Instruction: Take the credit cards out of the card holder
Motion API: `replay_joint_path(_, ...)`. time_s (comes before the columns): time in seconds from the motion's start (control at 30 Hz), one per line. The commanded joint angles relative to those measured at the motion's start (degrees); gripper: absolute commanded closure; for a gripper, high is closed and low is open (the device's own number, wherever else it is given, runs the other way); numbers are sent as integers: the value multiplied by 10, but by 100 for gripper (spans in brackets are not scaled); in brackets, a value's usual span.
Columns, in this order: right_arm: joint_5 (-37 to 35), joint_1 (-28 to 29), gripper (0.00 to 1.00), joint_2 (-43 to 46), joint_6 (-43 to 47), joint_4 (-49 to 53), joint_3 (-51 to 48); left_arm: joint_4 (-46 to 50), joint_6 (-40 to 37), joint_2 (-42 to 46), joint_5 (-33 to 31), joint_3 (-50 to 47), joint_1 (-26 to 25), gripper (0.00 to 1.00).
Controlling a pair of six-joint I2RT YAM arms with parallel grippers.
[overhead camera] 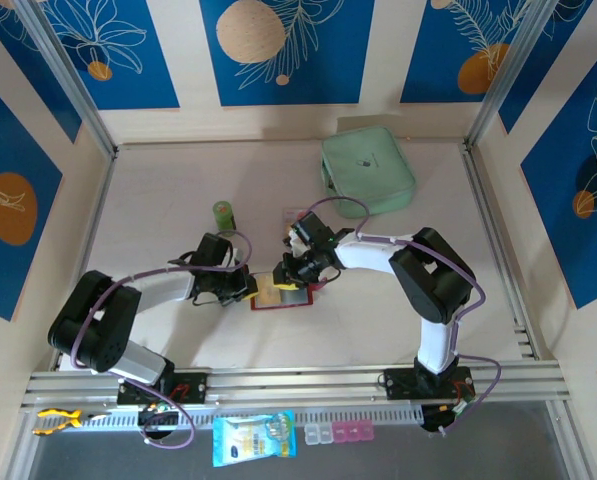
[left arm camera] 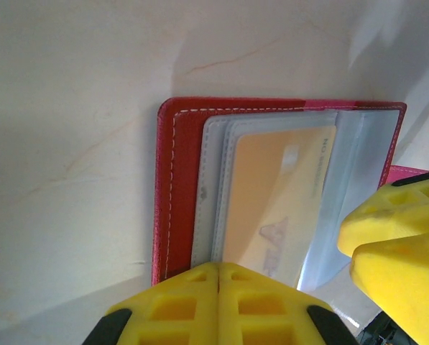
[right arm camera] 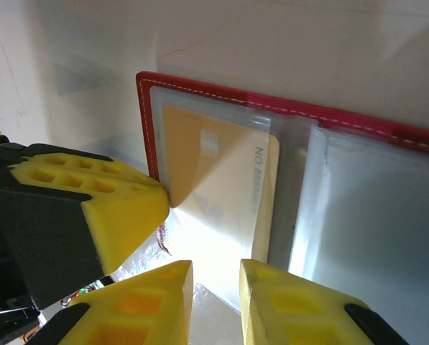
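Two grippers are being held at the open card holder (overhead camera: 278, 296), which is lying flat on the table (overhead camera: 168, 200) between the arms. Extraction is being judged as the step in hand, since no card is being seen outside the holder yet.

The left gripper (left arm camera: 218, 305) is being shown with its fingers pressed together, tips set at the holder's near edge over the clear sleeves. It is being read as a pin steadying the holder rather than as a pinch, though that cannot be confirmed. The right gripper (right arm camera: 215, 305) is being shown with its fingers slightly spread, a narrow gap between them. It is poised at the near end of the sleeve in which one tan-orange credit card (right arm camera: 215, 180) is being carried. Nothing is being gripped there, as far as can be told.

For the next move, the card's edge is being taken as the target. The fingers would need to be closed on the card alone — not on the sleeve film — and the card drawn straight along the sleeve while the holder is being pinned.

Glare is washing out the card's near edge in the right wrist view, so whether it is protruding is not being made out. Further cards are not being told apart — another sleeve is lying pale beside the first, its contents unclear.
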State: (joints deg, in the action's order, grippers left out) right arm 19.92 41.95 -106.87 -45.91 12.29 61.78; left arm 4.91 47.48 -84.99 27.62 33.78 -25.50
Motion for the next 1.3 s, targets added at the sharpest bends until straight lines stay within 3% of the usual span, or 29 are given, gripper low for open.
replay_joint_path(0.0, 19, 4, 75, -17, 3, 11, 15, 4, -14, -11, -3, -8, 7, 100)
replay_joint_path(0.4, -4, 9, 74, -28, 17, 40, 29, 7, -16, -11, -2, -5, 7, 100)
replay_joint_path(1.27, 47, 13, 76, -54, 18, 7, 38, 11, -15, -12, 1, 1, 8, 100)
